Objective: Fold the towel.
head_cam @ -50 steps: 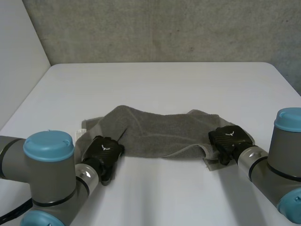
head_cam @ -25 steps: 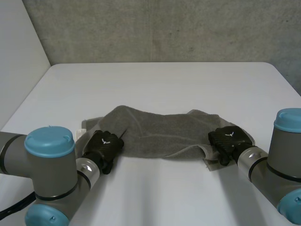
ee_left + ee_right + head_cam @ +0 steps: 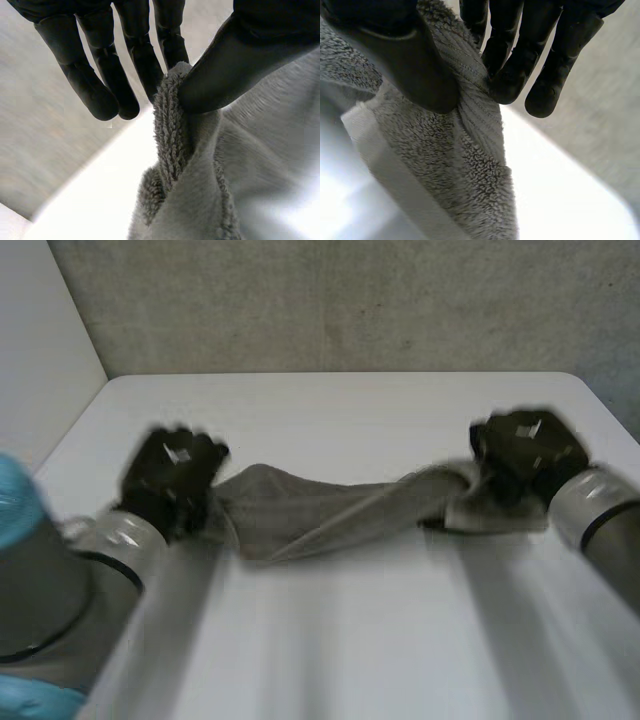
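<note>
Since earlier frame, left hand [image 3: 172, 475] and right hand [image 3: 525, 450] lifted, almost straight up. Each pinched one end of grey towel [image 3: 300, 518] between thumb and fingers. Towel sagged between them, middle low over desk.

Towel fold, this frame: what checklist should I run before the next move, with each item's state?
1. Thumb-and-finger pinch by left hand on towel: ok.
2. Same pinch by right hand: ok.
3. Flat, taut towel between the hands: not ok, it sags and bunches.
4. Both holds at corners: cannot tell.
5. Nothing in the way on the table: ok.
</note>
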Motion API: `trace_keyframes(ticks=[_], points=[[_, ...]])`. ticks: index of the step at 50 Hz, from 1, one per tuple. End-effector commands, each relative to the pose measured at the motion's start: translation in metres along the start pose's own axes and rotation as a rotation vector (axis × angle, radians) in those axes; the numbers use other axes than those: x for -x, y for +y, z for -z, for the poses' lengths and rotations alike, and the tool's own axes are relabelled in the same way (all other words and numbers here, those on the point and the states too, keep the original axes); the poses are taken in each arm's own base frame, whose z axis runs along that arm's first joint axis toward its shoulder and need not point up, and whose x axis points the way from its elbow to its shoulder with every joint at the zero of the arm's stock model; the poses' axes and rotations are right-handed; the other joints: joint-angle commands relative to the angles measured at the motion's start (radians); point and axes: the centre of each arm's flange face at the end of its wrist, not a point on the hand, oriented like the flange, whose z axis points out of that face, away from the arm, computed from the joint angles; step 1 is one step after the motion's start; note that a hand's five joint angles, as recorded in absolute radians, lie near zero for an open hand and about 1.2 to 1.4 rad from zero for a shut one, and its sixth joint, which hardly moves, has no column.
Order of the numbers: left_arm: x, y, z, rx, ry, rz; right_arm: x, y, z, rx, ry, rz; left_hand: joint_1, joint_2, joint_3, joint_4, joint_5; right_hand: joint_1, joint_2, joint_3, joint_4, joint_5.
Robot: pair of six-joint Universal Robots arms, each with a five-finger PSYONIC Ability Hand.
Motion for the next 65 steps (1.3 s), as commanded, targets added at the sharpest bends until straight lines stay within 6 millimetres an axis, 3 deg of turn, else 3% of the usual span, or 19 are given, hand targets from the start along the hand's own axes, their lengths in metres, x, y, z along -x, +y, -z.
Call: trace_keyframes(ticks=[1,5,8,13,20,25,27,28,30,34,37,41,47,49,50,52,55,60,65], points=[[0.06,-0.082,0.025,-0.286,-0.164,0.204,-0.038,-0.075,0.03,-0.075,0.009,0.009,0.005,-0.078,-0.137,-0.112,-0.233,0.197,0.082,0.064,0.065,0.109],[0.081,-0.091,0.024,-0.29,-0.193,0.285,-0.051,-0.093,0.039,-0.008,-0.04,0.003,0.005,-0.078,-0.137,-0.112,-0.233,0.197,0.082,0.064,0.065,0.109],[0.087,-0.089,0.021,-0.27,-0.193,0.3,-0.052,-0.086,0.032,0.044,-0.072,0.016,0.005,-0.078,-0.137,-0.112,-0.233,0.197,0.082,0.064,0.065,0.109],[0.086,-0.043,-0.025,-0.102,-0.128,0.339,-0.048,-0.062,0.005,0.152,-0.153,0.179,0.005,-0.078,-0.137,-0.112,-0.233,0.197,0.082,0.064,0.065,0.109],[0.087,-0.035,-0.065,-0.087,-0.117,0.335,-0.057,-0.068,-0.041,0.027,-0.094,0.219,0.005,-0.078,-0.137,-0.112,-0.233,0.197,0.082,0.064,0.065,0.109],[0.114,-0.075,-0.089,-0.241,-0.167,0.326,-0.064,-0.122,-0.069,-0.35,0.043,0.28,0.005,-0.078,-0.137,-0.112,-0.233,0.197,0.082,0.064,0.065,0.109],[0.138,-0.125,-0.09,-0.443,-0.229,0.332,-0.071,-0.165,-0.075,-0.662,0.154,0.277,0.005,-0.078,-0.137,-0.112,-0.233,0.197,0.082,0.064,0.065,0.109],[0.138,-0.125,-0.09,-0.444,-0.229,0.332,-0.071,-0.166,-0.075,-0.664,0.155,0.277,0.005,-0.078,-0.137,-0.112,-0.233,0.197,0.082,0.064,0.065,0.109],[0.156,-0.166,-0.086,-0.669,-0.283,0.374,-0.085,-0.205,-0.054,-0.932,0.244,0.211,0.005,-0.078,-0.137,-0.112,-0.233,0.197,0.082,0.064,0.065,0.109],[0.174,-0.197,-0.074,-0.853,-0.315,0.401,-0.09,-0.224,-0.028,-1.026,0.227,0.136,0.005,-0.078,-0.137,-0.112,-0.233,0.197,0.082,0.064,0.065,0.109],[0.178,-0.206,-0.067,-0.886,-0.312,0.403,-0.09,-0.207,-0.034,-0.912,0.168,0.095,0.005,-0.078,-0.137,-0.112,-0.233,0.197,0.082,0.064,0.065,0.109],[0.174,-0.187,-0.074,-0.799,-0.302,0.42,-0.081,-0.18,-0.047,-0.751,0.104,0.09,0.005,-0.078,-0.137,-0.112,-0.233,0.197,0.082,0.064,0.065,0.109],[0.148,-0.112,-0.093,-0.57,-0.229,0.432,-0.062,-0.134,-0.06,-0.511,0.033,0.189,0.005,-0.078,-0.137,-0.112,-0.233,0.197,0.082,0.064,0.065,0.109],[0.138,-0.073,-0.098,-0.496,-0.168,0.421,-0.052,-0.104,-0.07,-0.396,-0.005,0.245,0.005,-0.078,-0.137,-0.112,-0.233,0.197,0.082,0.064,0.065,0.109],[0.138,-0.073,-0.098,-0.495,-0.167,0.421,-0.052,-0.104,-0.07,-0.396,-0.005,0.245,0.005,-0.078,-0.137,-0.112,-0.233,0.197,0.082,0.064,0.065,0.109],[0.123,-0.03,-0.097,-0.411,-0.093,0.417,-0.041,-0.071,-0.078,-0.282,-0.05,0.284,0.005,-0.078,-0.137,-0.112,-0.233,0.197,0.082,0.064,0.065,0.109],[0.116,-0.01,-0.095,-0.376,-0.058,0.416,-0.036,-0.055,-0.08,-0.23,-0.072,0.302,0.005,-0.078,-0.137,-0.112,-0.233,0.197,0.082,0.064,0.065,0.109],[0.085,0.042,-0.077,-0.283,0.041,0.416,-0.008,0.017,-0.085,-0.03,-0.196,0.333,0.005,-0.078,-0.137,-0.112,-0.233,0.197,0.082,0.064,0.065,0.109],[0.075,0.064,-0.065,-0.236,0.065,0.36,-0.002,0.042,-0.087,0.021,-0.246,0.386,0.005,-0.078,-0.137,-0.112,-0.233,0.197,0.082,0.064,0.065,0.109]])
